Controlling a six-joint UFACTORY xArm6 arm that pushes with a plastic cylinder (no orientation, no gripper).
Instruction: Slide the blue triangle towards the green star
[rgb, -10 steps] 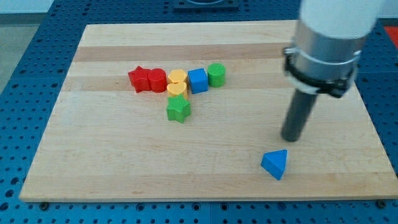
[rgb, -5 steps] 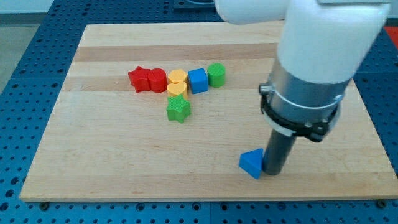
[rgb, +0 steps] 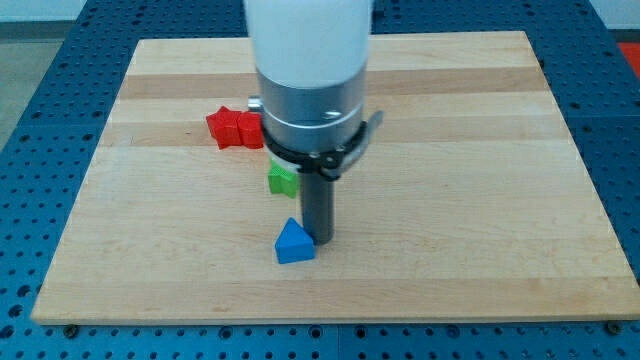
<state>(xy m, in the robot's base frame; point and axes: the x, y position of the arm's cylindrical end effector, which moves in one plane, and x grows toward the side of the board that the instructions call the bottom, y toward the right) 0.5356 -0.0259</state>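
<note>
The blue triangle (rgb: 293, 243) lies on the wooden board (rgb: 480, 200), below the middle. My tip (rgb: 320, 241) rests on the board right against the triangle's right side. The green star (rgb: 281, 180) sits just above the triangle, a short gap away; the arm's body hides its right and top edges but most of it shows.
A red star (rgb: 222, 127) and part of a red block (rgb: 248, 129) show at the arm's left. The other blocks of that cluster are hidden behind the arm. The board's bottom edge runs not far below the triangle.
My tip swept from the view's right to the left and pushed the blue triangle left and slightly up, to just below the green star. The arm now covers most of the cluster.
</note>
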